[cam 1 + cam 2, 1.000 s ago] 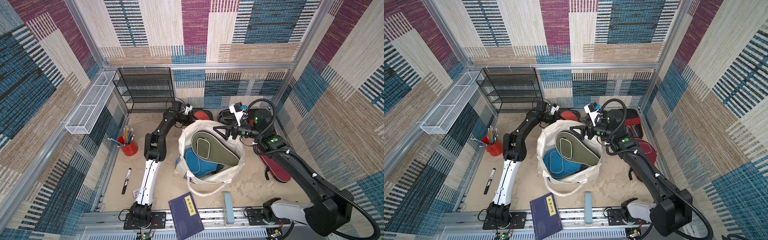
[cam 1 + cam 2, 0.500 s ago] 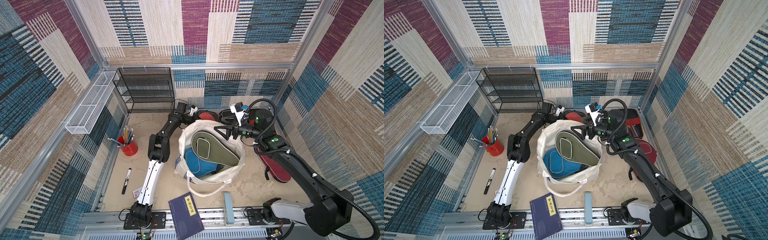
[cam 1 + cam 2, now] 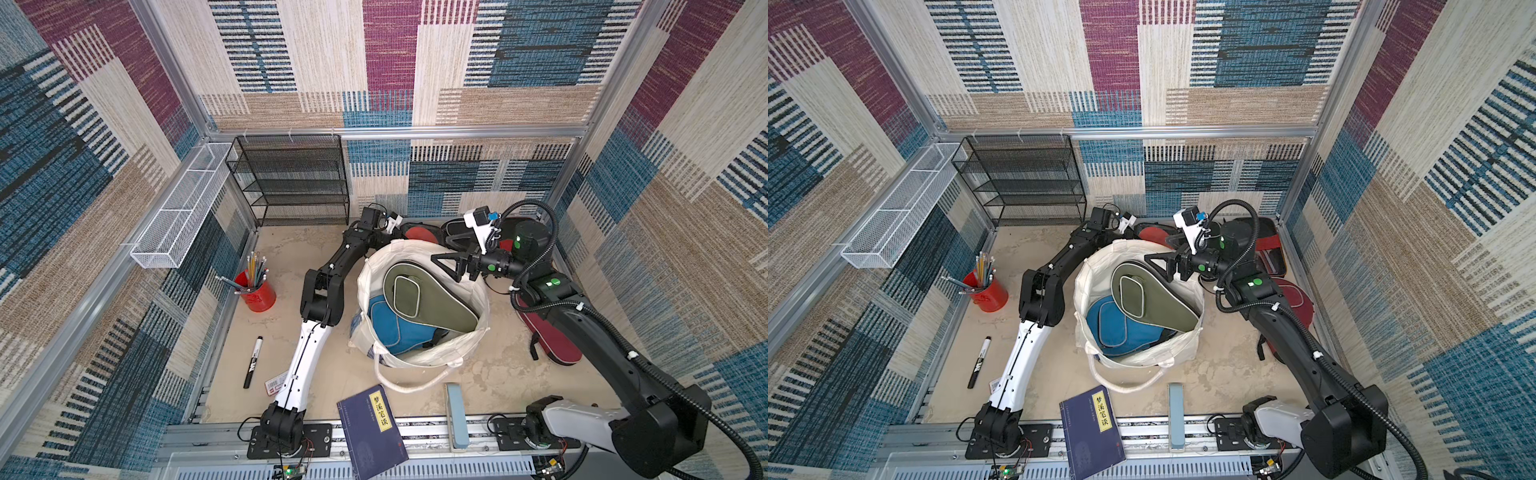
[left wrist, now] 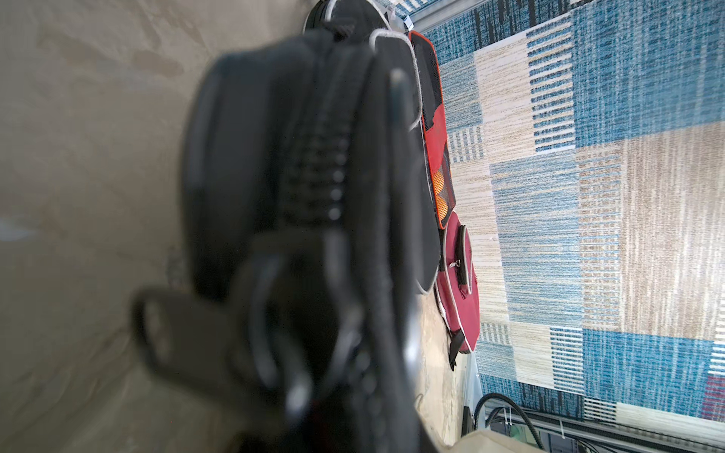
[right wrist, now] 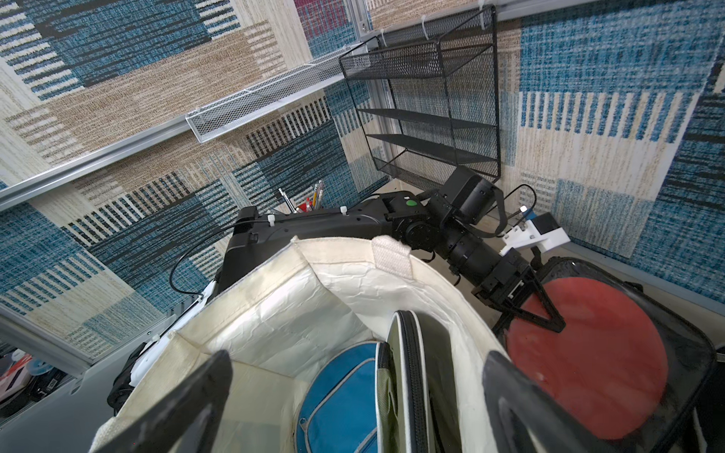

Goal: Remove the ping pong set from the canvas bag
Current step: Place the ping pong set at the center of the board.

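Note:
The cream canvas bag [image 3: 374, 270] stands open mid-table with an olive paddle case [image 3: 432, 295] and a blue one [image 3: 395, 328] inside. My right gripper [image 3: 446, 266] hovers open over the bag's far rim. In the right wrist view its fingertips [image 5: 188, 392] straddle the olive case's zipper edge [image 5: 412, 372] without touching it. Behind the bag, my left gripper [image 5: 525, 310] is shut on the black rim of the clear case with the red paddle [image 5: 588, 345]. A maroon case [image 3: 548, 336], a black case [image 3: 455, 228] and a black-red case with orange balls [image 4: 435, 157] lie on the table at the right.
A black mesh shelf [image 3: 299, 183] stands at the back left beside a white wire basket [image 3: 178, 208]. A red pencil cup [image 3: 257, 295] and a black marker [image 3: 252, 368] are at the left. A dark blue book [image 3: 374, 428] and a grey-blue bar [image 3: 455, 415] lie at the front edge.
My left gripper has carried the red-paddle case a little further right along the back of the table. The right arm has hardly moved.

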`<control>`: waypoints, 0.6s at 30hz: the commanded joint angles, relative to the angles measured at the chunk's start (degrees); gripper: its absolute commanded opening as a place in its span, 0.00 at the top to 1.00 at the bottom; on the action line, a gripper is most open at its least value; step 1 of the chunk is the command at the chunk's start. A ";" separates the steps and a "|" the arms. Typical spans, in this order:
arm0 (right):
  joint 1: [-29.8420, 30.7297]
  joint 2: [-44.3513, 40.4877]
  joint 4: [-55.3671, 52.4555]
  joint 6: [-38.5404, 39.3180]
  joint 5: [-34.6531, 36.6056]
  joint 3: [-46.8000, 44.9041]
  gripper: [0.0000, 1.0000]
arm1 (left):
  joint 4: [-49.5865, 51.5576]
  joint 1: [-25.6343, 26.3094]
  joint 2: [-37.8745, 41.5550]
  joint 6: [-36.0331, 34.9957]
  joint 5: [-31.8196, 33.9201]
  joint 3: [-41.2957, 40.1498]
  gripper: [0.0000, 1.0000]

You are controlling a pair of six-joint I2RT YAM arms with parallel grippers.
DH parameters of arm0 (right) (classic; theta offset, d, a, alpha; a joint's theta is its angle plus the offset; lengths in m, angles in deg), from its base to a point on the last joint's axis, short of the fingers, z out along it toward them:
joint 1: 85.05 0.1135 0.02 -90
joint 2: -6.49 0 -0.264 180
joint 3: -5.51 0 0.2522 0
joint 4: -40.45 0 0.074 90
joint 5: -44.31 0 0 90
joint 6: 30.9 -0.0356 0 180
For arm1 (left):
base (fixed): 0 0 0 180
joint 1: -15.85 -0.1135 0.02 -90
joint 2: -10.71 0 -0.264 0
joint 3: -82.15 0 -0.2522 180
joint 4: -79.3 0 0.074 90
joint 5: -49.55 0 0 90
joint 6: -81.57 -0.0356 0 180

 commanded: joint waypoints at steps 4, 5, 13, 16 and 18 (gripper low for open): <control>-0.37 -0.97 0.96 0.50 -1.02 -0.69 0.01 | -4.03 0.54 -0.85 -4.34 6.60 -0.33 1.00; -0.46 -1.13 0.95 0.63 -1.03 -0.72 0.01 | -3.65 0.53 -0.63 -4.58 6.82 -0.31 1.00; -0.81 -2.26 0.77 0.66 -1.19 -1.13 0.01 | 2.09 -0.60 5.19 -9.84 14.00 -3.22 0.42; -0.81 -2.63 0.69 0.67 -1.33 -1.07 0.01 | 6.26 -1.33 8.83 -13.58 18.68 -3.52 0.20; -0.80 -2.83 0.52 0.73 -1.51 -1.02 0.01 | 10.16 -1.62 11.14 -16.38 23.11 -2.48 0.08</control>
